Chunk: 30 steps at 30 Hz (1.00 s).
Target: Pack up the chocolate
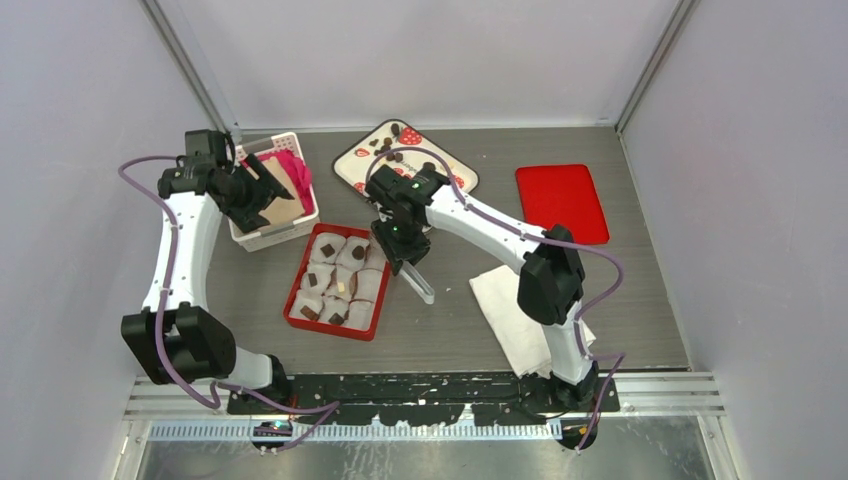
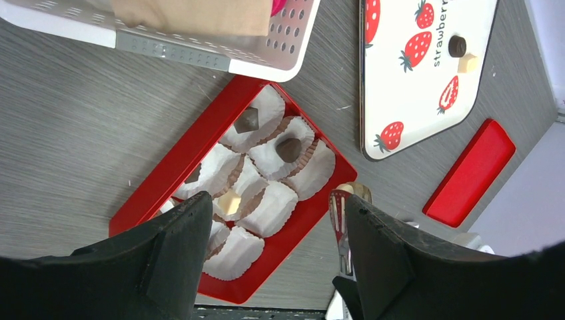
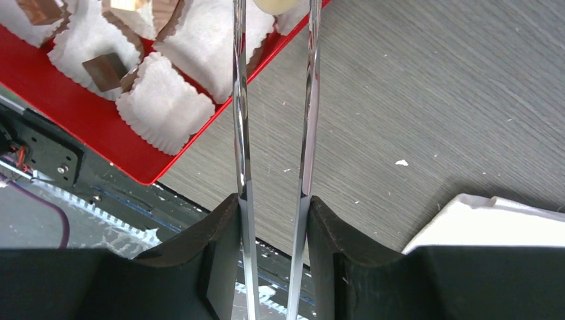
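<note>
Right hand (image 3: 273, 200): fingers pressed onto the two blades of the metal tongs (image 3: 238, 120), pinching them about midway. The blade tips reach the 3 o'clock rim of the red box (image 1: 298, 275). A pale piece of chocolate (image 3: 276, 5) sits between the tips, partly cut off by the top edge of the right wrist view.

Left hand (image 2: 276, 207): fingers spread wide. In the top view it overlaps the white basket (image 1: 262, 238), at 10 o'clock of the box.

The red box is lined with white paper cups (image 3: 163, 110) in three rows. Several cups hold one piece each, most dark brown, one cream.

More chocolate lies loose on the strawberry tray (image 2: 406, 87) at 1 o'clock of the box, mostly dark.

The red lid (image 1: 562, 203) lies flat on the surface (image 1: 450, 330) at 3 o'clock, well apart from the box. The white paper sheet (image 1: 505, 300) lies under the right arm, near 4 o'clock.
</note>
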Each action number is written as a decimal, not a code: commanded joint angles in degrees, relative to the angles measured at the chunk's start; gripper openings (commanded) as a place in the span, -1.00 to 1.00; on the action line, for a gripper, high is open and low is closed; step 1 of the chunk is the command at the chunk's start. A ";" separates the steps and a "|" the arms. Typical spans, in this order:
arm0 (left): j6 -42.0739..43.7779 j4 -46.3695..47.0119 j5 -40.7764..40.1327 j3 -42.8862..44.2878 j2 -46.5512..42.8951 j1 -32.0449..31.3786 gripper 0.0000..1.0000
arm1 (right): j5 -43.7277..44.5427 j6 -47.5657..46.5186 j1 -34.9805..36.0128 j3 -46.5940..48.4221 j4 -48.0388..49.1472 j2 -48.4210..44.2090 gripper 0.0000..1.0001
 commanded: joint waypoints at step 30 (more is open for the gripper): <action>0.43 1.68 0.58 -0.72 -3.23 0.45 0.47 | 0.12 -2.16 1.76 -1.08 0.63 1.83 -0.80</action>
